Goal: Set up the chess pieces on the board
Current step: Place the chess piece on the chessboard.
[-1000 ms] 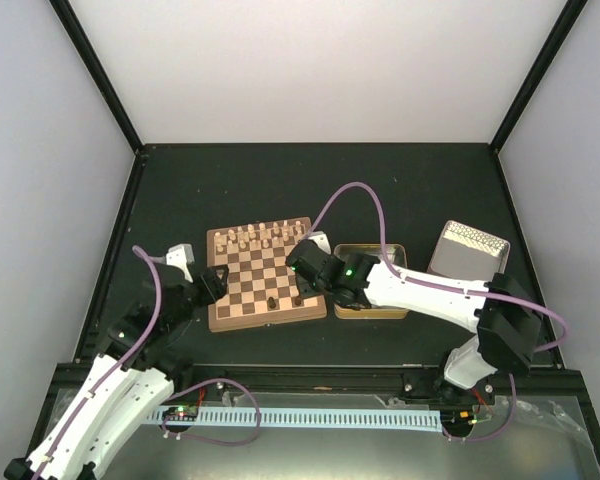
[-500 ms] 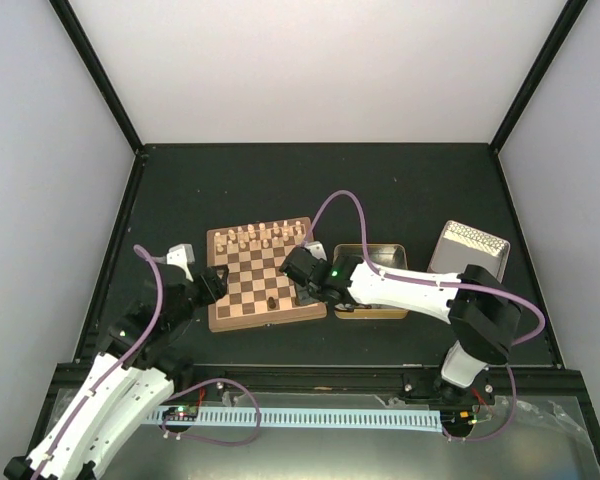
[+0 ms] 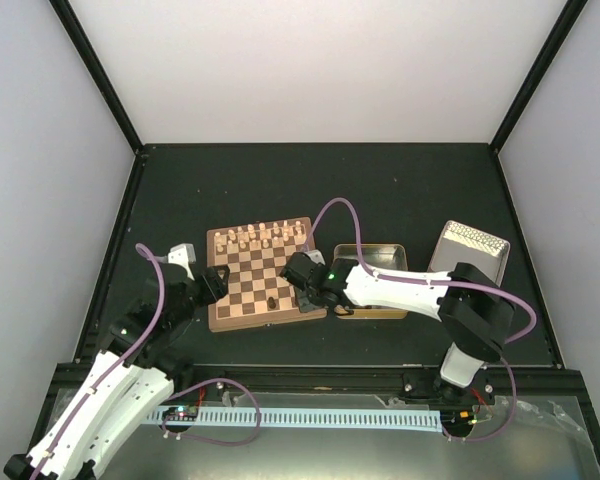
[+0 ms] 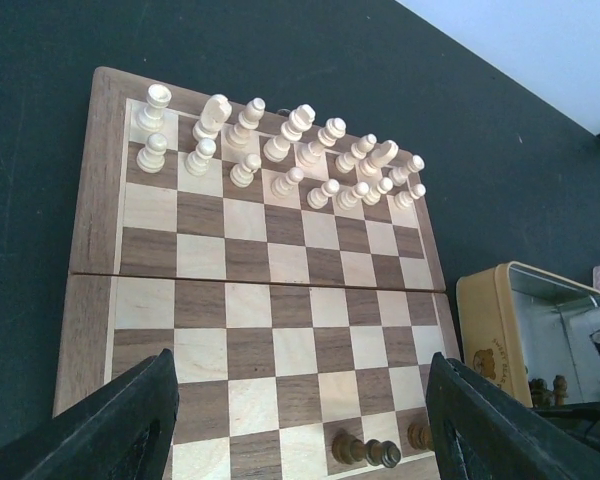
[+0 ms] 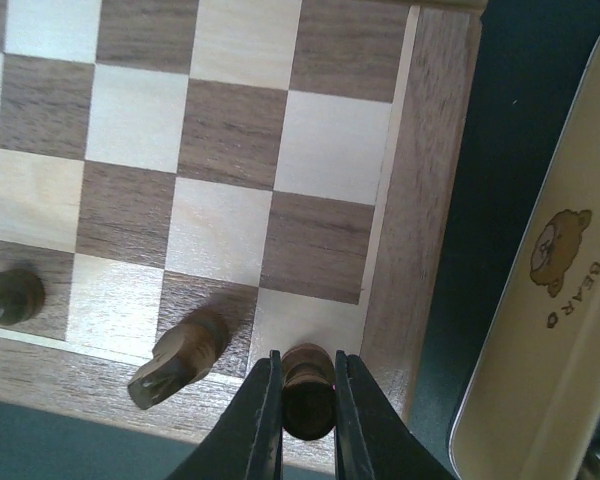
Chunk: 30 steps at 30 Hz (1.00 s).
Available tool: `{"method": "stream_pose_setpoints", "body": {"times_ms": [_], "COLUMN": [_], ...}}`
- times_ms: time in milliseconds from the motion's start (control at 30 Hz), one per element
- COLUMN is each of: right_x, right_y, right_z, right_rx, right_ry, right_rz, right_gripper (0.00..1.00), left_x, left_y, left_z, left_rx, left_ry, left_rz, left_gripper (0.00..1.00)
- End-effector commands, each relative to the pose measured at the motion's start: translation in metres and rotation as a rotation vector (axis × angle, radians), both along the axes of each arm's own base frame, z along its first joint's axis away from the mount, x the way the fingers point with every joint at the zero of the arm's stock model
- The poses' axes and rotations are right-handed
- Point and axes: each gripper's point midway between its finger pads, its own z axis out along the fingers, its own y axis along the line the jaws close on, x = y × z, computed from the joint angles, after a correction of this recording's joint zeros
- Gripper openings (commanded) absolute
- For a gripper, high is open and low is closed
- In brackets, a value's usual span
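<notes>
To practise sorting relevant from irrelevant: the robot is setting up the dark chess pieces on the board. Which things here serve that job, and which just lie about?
In the job: dark chess pieces; board; yellow tin; right claw, shut on one piece.
Lying about: pale chessmen; silver lid; left claw, open.

The board (image 4: 88, 300) is smooth grained wood, the dark pieces (image 5: 180, 360) and pale chessmen (image 4: 212, 115) wood too; the tin (image 4: 492, 320) glossy metal; the table (image 4: 40, 60) matt black.
</notes>
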Motion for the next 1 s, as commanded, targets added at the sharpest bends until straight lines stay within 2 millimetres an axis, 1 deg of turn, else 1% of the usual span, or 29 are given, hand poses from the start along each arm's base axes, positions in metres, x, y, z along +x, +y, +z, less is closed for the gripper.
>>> {"method": "stream_pose_setpoints", "body": {"times_ms": [0, 167, 333, 467, 600, 667, 767, 867, 967], "right_x": [-0.005, -0.003, 0.001, 0.003, 0.007, 0.009, 0.017, 0.027, 0.030], "right_y": [0.004, 0.000, 0.001, 0.001, 0.000, -0.004, -0.019, -0.053, -0.090], "right_z": [-0.009, -0.013, -0.007, 0.009, 0.031, 0.041, 0.052, 0.049, 0.043], "right_rx": [0.000, -0.023, -0.024, 0.009, 0.060, 0.083, 0.104, 0.084, 0.050], "right_ry": [0.028, 0.017, 0.001, -0.026, -0.069, -0.093, -0.144, -0.163, -0.171], "right_rz": [0.010, 0.002, -0.003, -0.015, -0.039, -0.061, -0.122, -0.224, -0.312], "right_gripper": [0.09, 0.13, 0.21, 0.25, 0.26, 0.26, 0.28, 0.29, 0.30], "left_x": [0.002, 0.002, 0.002, 0.002, 0.001, 0.001, 0.001, 0.001, 0.001], "left_y": [-0.002, -0.003, -0.003, -0.003, -0.004, -0.005, -0.008, -0.012, -0.016], "left_z": [0.012, 0.011, 0.011, 0.012, 0.012, 0.013, 0.016, 0.020, 0.023], "left_rx": [-0.015, -0.016, -0.017, -0.017, -0.020, -0.024, -0.028, -0.035, -0.044], "left_ry": [-0.023, -0.019, -0.018, -0.021, -0.019, -0.022, -0.031, -0.043, -0.052], "left_rz": [-0.006, -0.010, -0.013, -0.012, -0.018, -0.023, -0.043, -0.064, -0.087], "left_gripper": [0.70, 0.70, 0.70, 0.70, 0.70, 0.70, 0.70, 0.70, 0.71]}}
